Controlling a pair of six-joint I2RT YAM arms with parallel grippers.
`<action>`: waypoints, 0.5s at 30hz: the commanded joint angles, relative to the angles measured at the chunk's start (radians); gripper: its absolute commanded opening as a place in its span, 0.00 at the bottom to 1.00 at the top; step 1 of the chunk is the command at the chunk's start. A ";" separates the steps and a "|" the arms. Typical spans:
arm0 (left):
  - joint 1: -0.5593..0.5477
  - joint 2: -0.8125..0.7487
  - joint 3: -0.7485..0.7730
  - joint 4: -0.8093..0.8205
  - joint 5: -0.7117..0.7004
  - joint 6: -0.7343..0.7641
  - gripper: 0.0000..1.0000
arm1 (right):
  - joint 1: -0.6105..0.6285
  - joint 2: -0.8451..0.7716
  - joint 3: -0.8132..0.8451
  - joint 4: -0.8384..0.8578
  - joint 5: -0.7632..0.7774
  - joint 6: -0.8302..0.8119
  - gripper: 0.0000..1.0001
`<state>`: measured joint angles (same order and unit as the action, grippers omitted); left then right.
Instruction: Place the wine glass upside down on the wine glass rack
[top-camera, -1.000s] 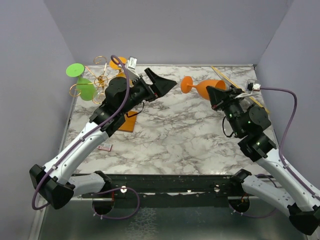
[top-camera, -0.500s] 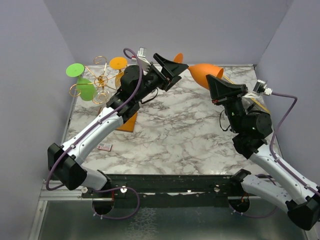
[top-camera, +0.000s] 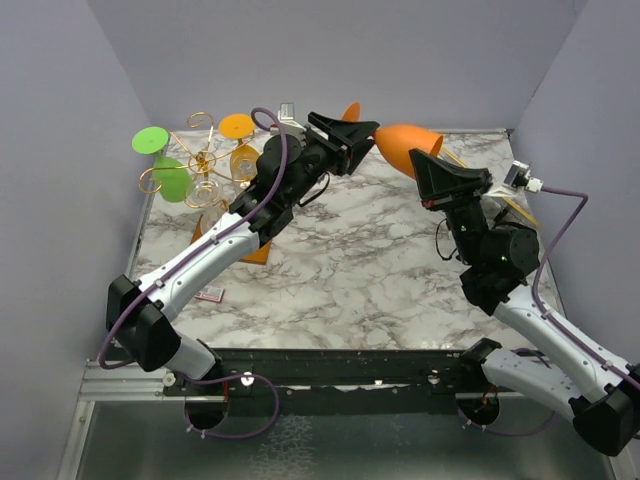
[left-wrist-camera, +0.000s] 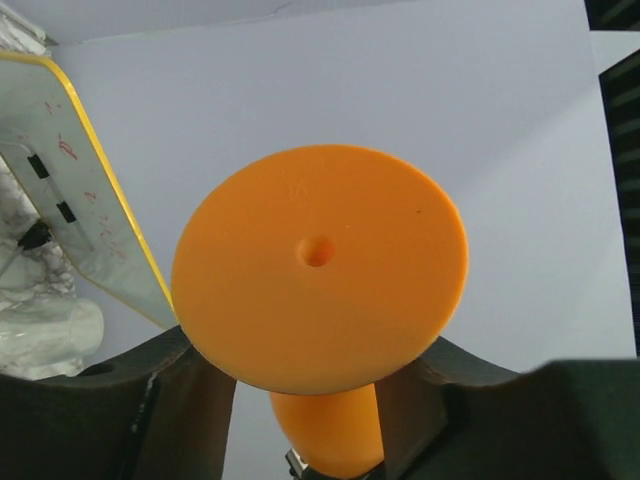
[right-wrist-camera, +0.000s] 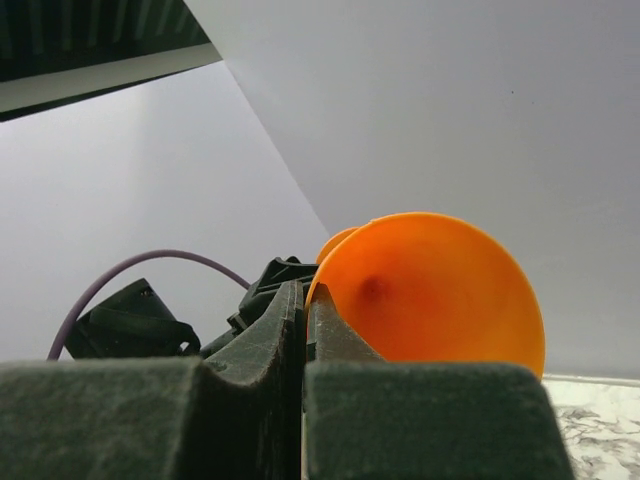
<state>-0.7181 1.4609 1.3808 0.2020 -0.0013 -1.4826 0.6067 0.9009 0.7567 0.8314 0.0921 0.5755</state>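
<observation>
Your right pincer (right-wrist-camera: 305, 300) is closed to a thin slit on the rim of the orange wine glass (top-camera: 405, 145) and holds it on its side in the air. Your left pincer (top-camera: 358, 143) stands spread astride the stem (left-wrist-camera: 330, 445), behind the foot (left-wrist-camera: 318, 265). A gap shows on one side, so I judge it is not yet gripping. The glass hangs over the counter (top-camera: 350, 280), well apart from the wine glass rack (top-camera: 200, 160), on the side away from the green glass (top-camera: 165, 172) hung there.

The weak point is the handover. A rim pinch gives little hold, and the glass could pivot or slip if the left fingers nudge the stem off-centre. Release the rim before the stem is clamped and it drops to the counter. Your left forearm also passes near the rack's wire arms, so a careless swing could knock them.

Only the left wrist view shows the stem between the fingers. Only the right wrist view shows the rim pinch, looking into the bowl. Neither shows the rack; the top view alone does.
</observation>
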 joint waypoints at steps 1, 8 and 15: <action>-0.006 0.013 0.018 0.055 -0.122 -0.076 0.46 | -0.001 0.003 -0.014 0.057 -0.064 0.011 0.01; -0.008 0.000 0.012 0.077 -0.143 -0.067 0.11 | -0.002 -0.015 -0.042 0.049 -0.066 0.020 0.01; 0.009 0.033 0.066 0.114 -0.062 0.033 0.00 | -0.002 -0.025 -0.047 0.005 -0.035 0.040 0.13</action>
<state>-0.7277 1.4704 1.3842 0.2466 -0.0872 -1.5162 0.6010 0.8974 0.7139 0.8627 0.0765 0.5869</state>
